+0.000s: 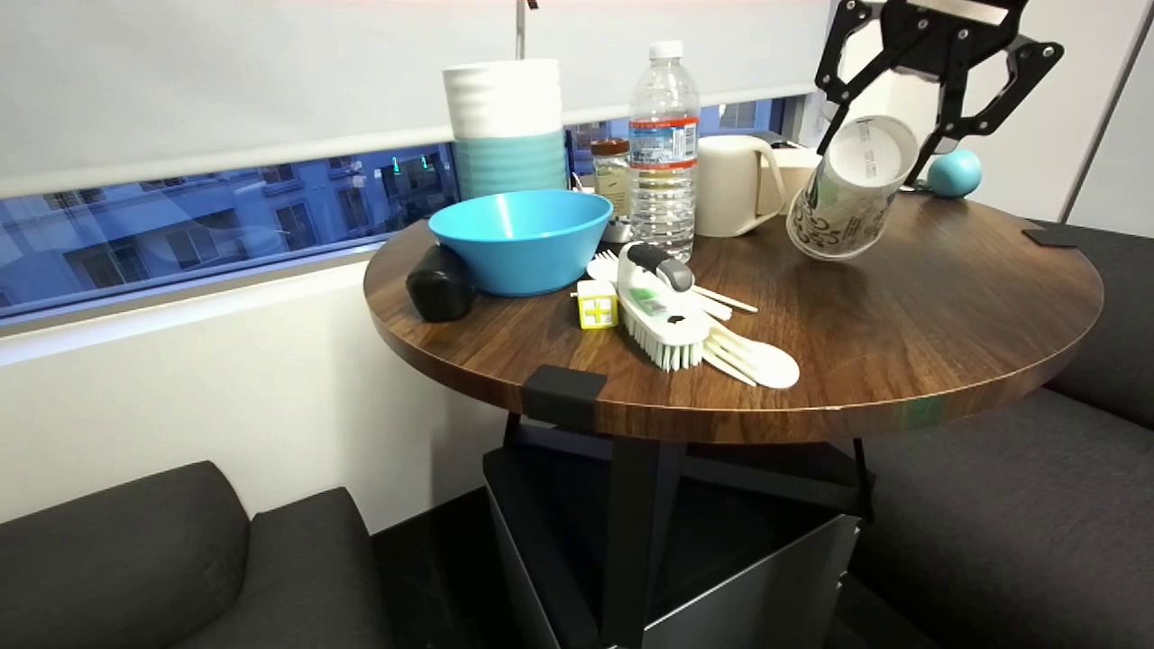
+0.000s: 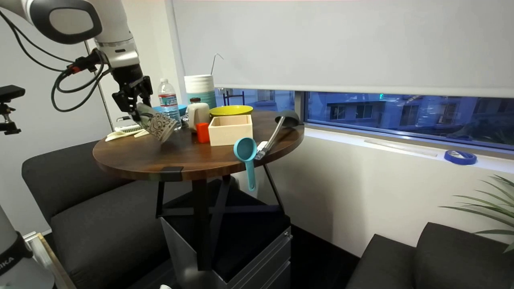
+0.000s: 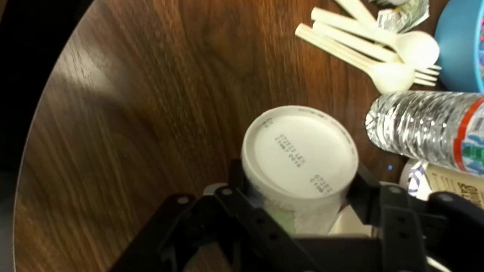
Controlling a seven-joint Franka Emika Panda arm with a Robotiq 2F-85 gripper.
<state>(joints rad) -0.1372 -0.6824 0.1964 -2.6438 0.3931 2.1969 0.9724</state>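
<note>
My gripper [image 1: 868, 167] is shut on a patterned paper cup [image 1: 834, 225], one finger on each side near its white base. The cup is tilted, base up and wide end down, over the round wooden table [image 1: 983, 297]. It also shows in an exterior view [image 2: 160, 123] and in the wrist view [image 3: 300, 151], where its printed base faces the camera. I cannot tell whether its lower rim touches the table. The inside of the cup is hidden. A clear water bottle [image 3: 423, 128] and a white pitcher [image 1: 726, 185] stand beside it. Pale plastic cutlery [image 3: 370, 49] lies nearby.
A blue bowl [image 1: 523, 243], a scrub brush [image 1: 663, 311], a small yellow-and-white house [image 1: 595, 305] and a black object [image 1: 439, 284] share the table. A wooden box [image 2: 231, 134], a red cup [image 2: 202, 132], a yellow bowl [image 2: 231, 110], a ladle [image 2: 277, 134] and an overhanging turquoise scoop [image 2: 249, 172] also show.
</note>
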